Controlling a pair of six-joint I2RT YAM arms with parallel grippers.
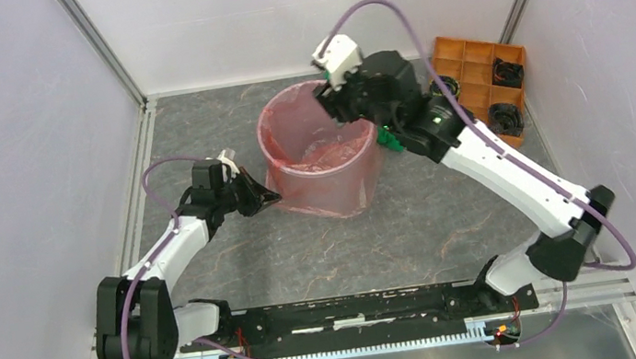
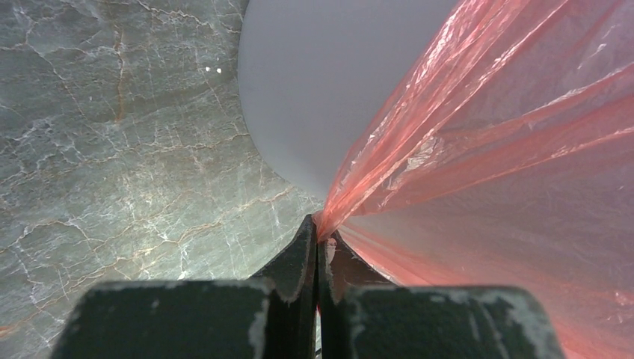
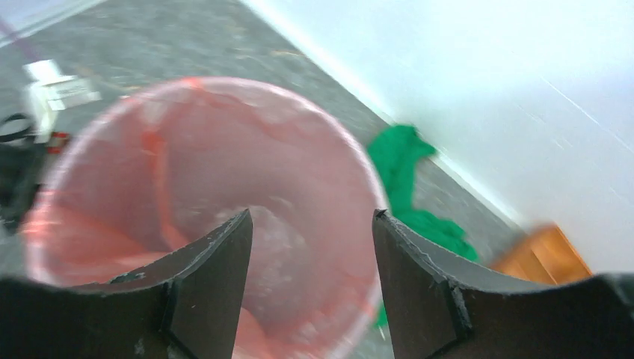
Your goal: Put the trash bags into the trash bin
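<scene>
Film from the trash bag [image 2: 486, 149] is pinched tight in the left gripper [image 2: 318, 232], whose jaws are closed on a gathered fold. From that pinch the red sheet fans up and away over the grey wall of the trash bin [image 2: 314, 90], which stands just ahead of the fingertips.

The right gripper [image 3: 310, 224] hovers above the bin mouth with its jaws wide apart and nothing between them. The bag-lined hollow lies directly below it, and a green cloth [image 3: 404, 161] lies beyond its right finger.

The bag looks seated inside the bin with its edge folded over the rim, so the step in hand seems to be tidying the overhang. The next move probably calls for the right gripper to reach into the bin mouth while the left keeps hold of its fold, without tipping the light bin.
</scene>
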